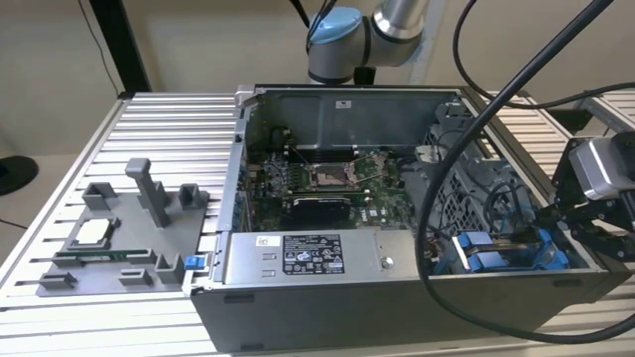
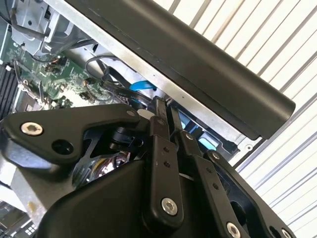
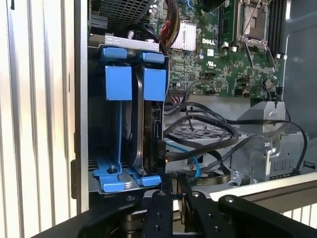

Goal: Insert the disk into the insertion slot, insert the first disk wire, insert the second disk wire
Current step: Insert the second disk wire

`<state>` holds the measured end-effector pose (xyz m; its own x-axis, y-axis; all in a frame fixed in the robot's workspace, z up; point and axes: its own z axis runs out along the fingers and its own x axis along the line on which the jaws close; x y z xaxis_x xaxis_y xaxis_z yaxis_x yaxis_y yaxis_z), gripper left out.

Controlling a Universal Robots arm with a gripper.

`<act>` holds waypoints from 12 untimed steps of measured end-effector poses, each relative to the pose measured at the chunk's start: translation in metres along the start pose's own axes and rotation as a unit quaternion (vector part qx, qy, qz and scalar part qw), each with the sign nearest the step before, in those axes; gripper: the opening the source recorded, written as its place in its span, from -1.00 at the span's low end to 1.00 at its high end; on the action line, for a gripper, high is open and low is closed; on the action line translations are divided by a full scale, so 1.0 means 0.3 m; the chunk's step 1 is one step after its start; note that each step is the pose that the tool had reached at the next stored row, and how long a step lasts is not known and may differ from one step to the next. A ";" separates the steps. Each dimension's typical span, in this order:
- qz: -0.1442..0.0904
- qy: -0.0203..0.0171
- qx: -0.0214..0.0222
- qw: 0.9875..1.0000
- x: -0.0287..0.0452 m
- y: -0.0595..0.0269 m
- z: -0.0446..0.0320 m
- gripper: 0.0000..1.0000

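Observation:
The disk (image 3: pixel 150 121) stands on edge in its blue carrier inside the insertion slot (image 3: pixel 116 176), a grey bay with blue rails; in the exterior view the slot (image 1: pixel 501 254) is at the case's right front corner. A black connector (image 3: pixel 161 151) sits against the disk's end, and its flat black wire (image 3: pixel 208 148) runs off into the case. A thin blue wire (image 3: pixel 190 157) lies loose beside it. My gripper (image 3: pixel 174 191) (image 2: pixel 167 116) (image 1: pixel 575 219) hovers at the case wall just outside the slot, shut, with nothing visible between its fingers.
The open grey computer case (image 1: pixel 397 312) lies on a slatted aluminium table (image 1: pixel 159 134). A power-supply box (image 1: pixel 308 256) fills its front, with the motherboard (image 1: pixel 328 178) behind. A grey fixture (image 1: pixel 119 238) stands at the exterior view's left. Thick black cables (image 1: pixel 436 223) hang across the case.

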<state>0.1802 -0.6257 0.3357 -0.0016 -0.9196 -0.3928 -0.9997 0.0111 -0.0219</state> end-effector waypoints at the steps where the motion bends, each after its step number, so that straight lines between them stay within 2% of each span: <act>1: 0.000 0.000 0.000 1.000 0.000 0.000 0.000 -1.00; 5: 0.000 0.000 0.000 1.000 -0.003 0.000 -0.008 -1.00; 12: 0.000 0.000 0.000 1.000 -0.025 0.010 -0.052 -1.00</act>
<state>0.1769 -0.6249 0.3528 -0.0020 -0.9196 -0.3928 -0.9997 0.0116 -0.0220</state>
